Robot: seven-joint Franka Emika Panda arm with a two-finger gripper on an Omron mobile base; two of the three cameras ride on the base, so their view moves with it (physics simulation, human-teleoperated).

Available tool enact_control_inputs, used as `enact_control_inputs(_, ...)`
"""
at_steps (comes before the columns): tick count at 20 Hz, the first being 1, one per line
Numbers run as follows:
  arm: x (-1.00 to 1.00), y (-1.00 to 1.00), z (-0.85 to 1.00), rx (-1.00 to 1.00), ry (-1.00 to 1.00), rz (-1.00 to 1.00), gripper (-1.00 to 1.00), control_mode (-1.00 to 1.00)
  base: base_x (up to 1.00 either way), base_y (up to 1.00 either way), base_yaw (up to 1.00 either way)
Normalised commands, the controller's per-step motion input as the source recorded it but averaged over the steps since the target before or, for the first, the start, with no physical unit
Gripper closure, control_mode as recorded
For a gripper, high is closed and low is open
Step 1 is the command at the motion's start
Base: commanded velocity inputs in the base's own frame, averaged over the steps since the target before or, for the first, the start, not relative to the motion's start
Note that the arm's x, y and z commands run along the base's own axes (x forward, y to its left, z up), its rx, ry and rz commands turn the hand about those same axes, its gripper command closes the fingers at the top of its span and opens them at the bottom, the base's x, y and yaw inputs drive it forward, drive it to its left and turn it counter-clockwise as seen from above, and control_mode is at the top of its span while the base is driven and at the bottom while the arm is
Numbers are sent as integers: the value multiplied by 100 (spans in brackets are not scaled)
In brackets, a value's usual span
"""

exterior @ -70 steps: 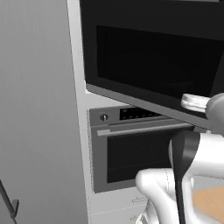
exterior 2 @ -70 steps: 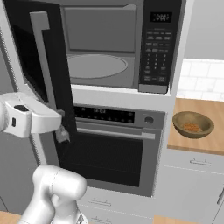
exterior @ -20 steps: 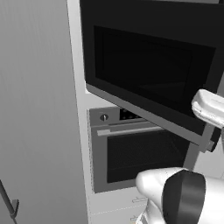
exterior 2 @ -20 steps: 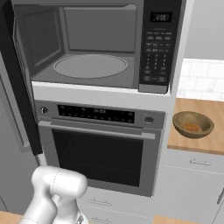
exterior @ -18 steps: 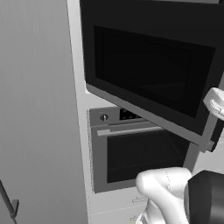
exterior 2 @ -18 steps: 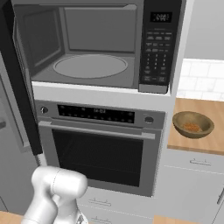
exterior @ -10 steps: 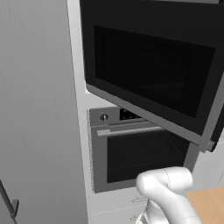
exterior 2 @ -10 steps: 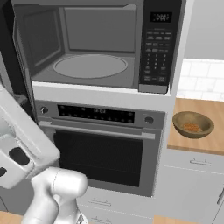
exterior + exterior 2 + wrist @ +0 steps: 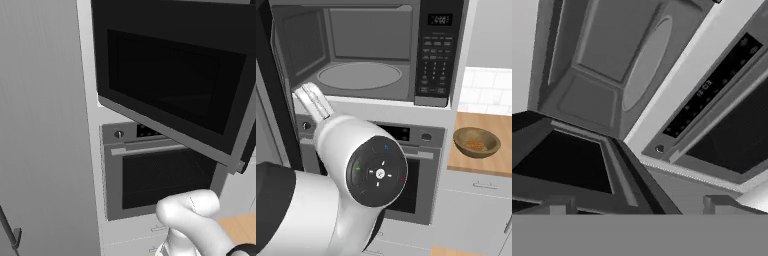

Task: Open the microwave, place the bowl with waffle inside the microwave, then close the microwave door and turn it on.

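- One big black microwave sits up high, with its inside and round plate showing.
- Its door, the microwave door, is swung wide open, out at 9 o'clock from the box.
- Just under the microwave is the grey oven.
- At 3 o'clock from the oven, a brown bowl with the waffle sits on the wood counter.
- Two small dark fingertips of the gripper stand well apart with nothing between them, low in the hand view, pointing up at the microwave.
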Motion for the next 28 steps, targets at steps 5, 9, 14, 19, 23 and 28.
enact_control_inputs(5,100,55,-55,11,18,27,-100,-100,0,0,0)
enact_control_inputs(9,72,93,-32,1,0,12,-100,-100,0,0,0)
enact_control_inputs(14,-12,92,2,1,-17,24,-100,-100,0,0,0)
enact_control_inputs(19,-77,88,9,1,-32,32,-100,-100,0,0,0)
enact_control_inputs(23,-15,100,0,0,-21,21,-100,-100,0,0,0)
enact_control_inputs(28,28,83,0,-4,6,2,-100,-100,0,0,0)
